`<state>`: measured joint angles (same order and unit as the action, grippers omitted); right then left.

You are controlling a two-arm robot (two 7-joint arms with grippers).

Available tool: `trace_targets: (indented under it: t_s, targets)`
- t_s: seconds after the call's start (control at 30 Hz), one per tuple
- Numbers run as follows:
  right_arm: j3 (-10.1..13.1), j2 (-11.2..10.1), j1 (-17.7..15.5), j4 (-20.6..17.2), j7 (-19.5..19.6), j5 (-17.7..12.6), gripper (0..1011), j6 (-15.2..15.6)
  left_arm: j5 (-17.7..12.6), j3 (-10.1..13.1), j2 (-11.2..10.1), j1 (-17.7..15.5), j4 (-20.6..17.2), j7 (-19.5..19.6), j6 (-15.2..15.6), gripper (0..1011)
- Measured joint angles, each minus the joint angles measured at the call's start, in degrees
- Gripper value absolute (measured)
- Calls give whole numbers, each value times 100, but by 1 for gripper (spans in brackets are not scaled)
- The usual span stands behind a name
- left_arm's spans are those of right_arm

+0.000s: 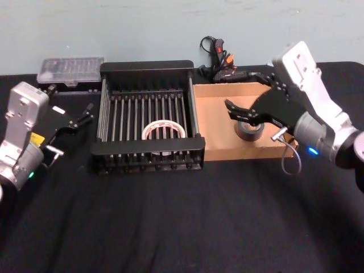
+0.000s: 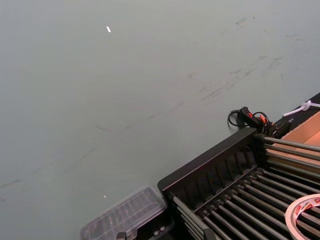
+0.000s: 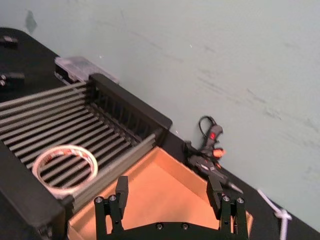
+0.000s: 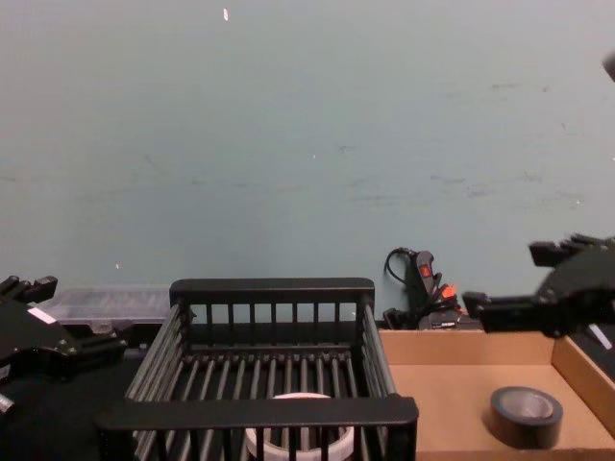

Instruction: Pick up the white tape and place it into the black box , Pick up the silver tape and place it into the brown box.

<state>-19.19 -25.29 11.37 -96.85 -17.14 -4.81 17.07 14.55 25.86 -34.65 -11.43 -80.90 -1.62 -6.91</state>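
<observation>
Left gripper point(image 1: 79, 116) idle just left of the black box point(image 1: 149, 69), fingers apart, empty. White tape point(image 1: 164, 129) lies flat on the slats inside the black box. Brown box point(image 1: 219, 102) abuts its right side; silver tape point(image 1: 249, 130) rests in it. Right gripper point(image 1: 242, 114) above the roll, fingers wide, holding nothing. Risk: lifting off carelessly could clip the roll or drag the light cardboard.
</observation>
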Motion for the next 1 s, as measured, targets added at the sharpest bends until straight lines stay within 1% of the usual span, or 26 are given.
trace_targets:
  t_s: [0.07, 0.1, 0.23, 0.47, 0.63, 0.83, 1.0]
  targets:
    - [79, -23, -170, -31, 68, 69, 1000, -53, 0, 0, 0, 0, 0, 0, 0, 1002]
    - [79, -23, -170, -31, 68, 69, 1000, -53, 0, 0, 0, 0, 0, 0, 0, 1002]
    - [157, -7, -355, 13, 171, 186, 1000, -182, 0, 0, 0, -1, -1, 0, 0, 1000]
    - [240, 112, -551, 195, 315, 323, 1000, -460, 0, 0, 0, 0, 0, 0, 0, 1002]
    - [277, 207, -635, 383, 352, 412, 1000, -581, 0, 0, 0, -1, 0, 0, 0, 1001]
    - [333, 309, -666, 582, 359, 484, 1000, -608, 0, 0, 0, 0, 0, 0, 0, 1001]
    - [378, 373, -667, 662, 345, 539, 1000, -608, 0, 0, 0, 0, 0, 0, 0, 1001]
